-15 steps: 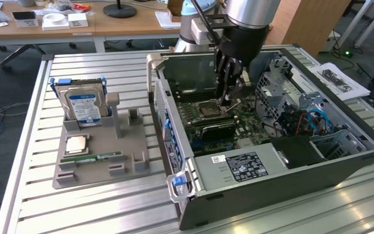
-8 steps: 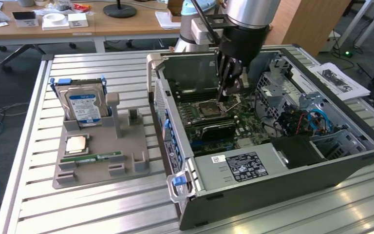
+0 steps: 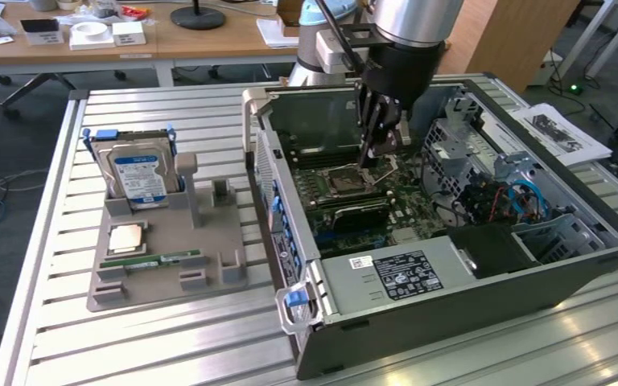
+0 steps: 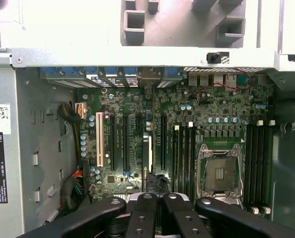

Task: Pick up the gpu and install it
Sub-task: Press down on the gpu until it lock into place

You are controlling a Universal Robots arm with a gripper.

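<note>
My gripper [image 3: 370, 159] is reaching down inside the open computer case [image 3: 449, 297]. Its two fingers are pressed tight together, with no gap between them, and I see nothing held between them.

The gpu [image 4: 146, 153] is right under my fingertips. It stands on its thin edge in one of the long slots of the green board [image 4: 117, 148], so from my wrist I see it as a skinny dark strip. It runs out from under my gripper [image 4: 157, 198] and away across the board. I cannot tell if my fingers are touching its top edge or are just above it.

The square silver chip socket [image 4: 219, 173] is near my gripper, off to one side of the gpu, with long black slots between them.

Outside the case, well away from my gripper toward the exterior view's left, is a grey stand [image 3: 148, 281]. The hard drive [image 3: 138, 177] stands up in it, and a thin green memory stick [image 3: 164, 260] lies flat on it.
</note>
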